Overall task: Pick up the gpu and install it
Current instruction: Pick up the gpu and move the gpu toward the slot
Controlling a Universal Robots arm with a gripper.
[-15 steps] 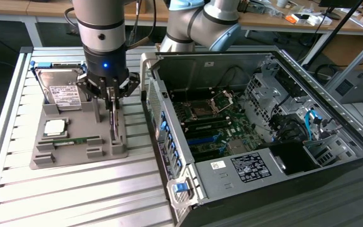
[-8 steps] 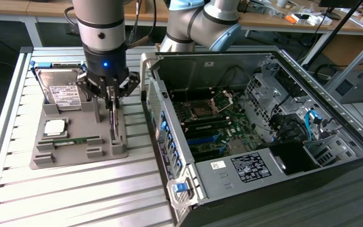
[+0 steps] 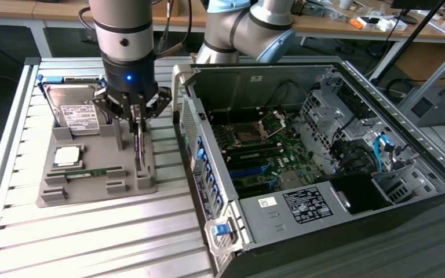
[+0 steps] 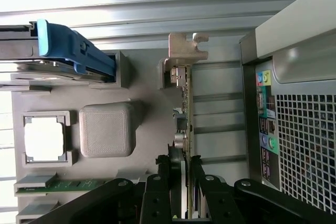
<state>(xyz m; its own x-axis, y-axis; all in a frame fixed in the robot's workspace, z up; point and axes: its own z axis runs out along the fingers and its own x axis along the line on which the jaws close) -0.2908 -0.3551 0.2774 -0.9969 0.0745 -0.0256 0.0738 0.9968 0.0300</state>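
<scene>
The pick-up step is judged to be in hand. The fingers (image 3: 134, 114) are closed part-way onto the gpu (image 3: 139, 147), which is clasped on both faces near its upper edge. The card is stood on edge in a slot of the grey holder (image 3: 141, 184) on the slatted counter (image 3: 91, 231), in the left half of the exterior view. Whether it is raised off the slot cannot be told. It is well apart from the motherboard (image 3: 261, 147) inside the open computer case (image 3: 300, 75), so nothing of the install is done.

A straight pull without twist is judged to be called for, as the holder's walls lie just beside the card.

In the wrist view the gpu (image 4: 185, 108) is seen edge-on between the fingers (image 4: 197, 182), its silver bracket (image 4: 184, 51) at the far end and the case's rear ports (image 4: 265, 111) nearby. The case interior is given by the exterior view.
</scene>
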